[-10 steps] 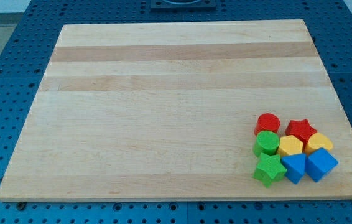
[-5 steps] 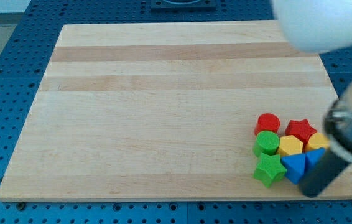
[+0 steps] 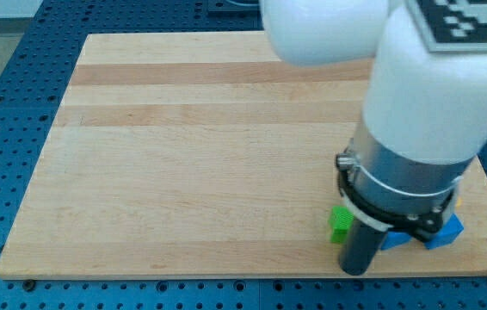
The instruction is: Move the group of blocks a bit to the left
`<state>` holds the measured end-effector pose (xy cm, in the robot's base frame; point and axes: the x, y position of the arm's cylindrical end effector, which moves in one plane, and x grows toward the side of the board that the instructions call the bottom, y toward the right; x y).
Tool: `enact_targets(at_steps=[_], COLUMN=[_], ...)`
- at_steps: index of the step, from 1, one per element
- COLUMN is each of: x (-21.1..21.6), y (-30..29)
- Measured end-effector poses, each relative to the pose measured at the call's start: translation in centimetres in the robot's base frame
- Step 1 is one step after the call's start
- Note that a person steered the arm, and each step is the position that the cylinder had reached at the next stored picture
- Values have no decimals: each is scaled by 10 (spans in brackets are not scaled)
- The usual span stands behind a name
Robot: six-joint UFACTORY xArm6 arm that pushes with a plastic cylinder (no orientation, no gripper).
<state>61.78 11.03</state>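
My arm fills the view's right side and hides most of the block group. A green block (image 3: pixel 340 223) shows at the arm's left edge; its shape cannot be made out. Parts of two blue blocks show under the arm, one (image 3: pixel 396 239) just right of the rod and one (image 3: pixel 446 231) further right. The red blocks are hidden, and only a sliver of yellow shows at the arm's right edge. My tip (image 3: pixel 354 270) rests on the board near its bottom edge, just below and right of the green block and left of the blue ones.
The wooden board (image 3: pixel 192 146) lies on a blue perforated table (image 3: pixel 3 112). The board's bottom edge runs just below my tip.
My arm has swung in from the view's right and now covers the group. The tip has moved left, from beside the blue blocks to below the green block.
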Motion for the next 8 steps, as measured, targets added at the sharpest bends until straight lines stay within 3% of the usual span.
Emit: enact_targets(at_steps=[2,3,5,6,7,8], x=[1,-11,-65,-67,-59,-34], y=[136,150,59,60,131,167])
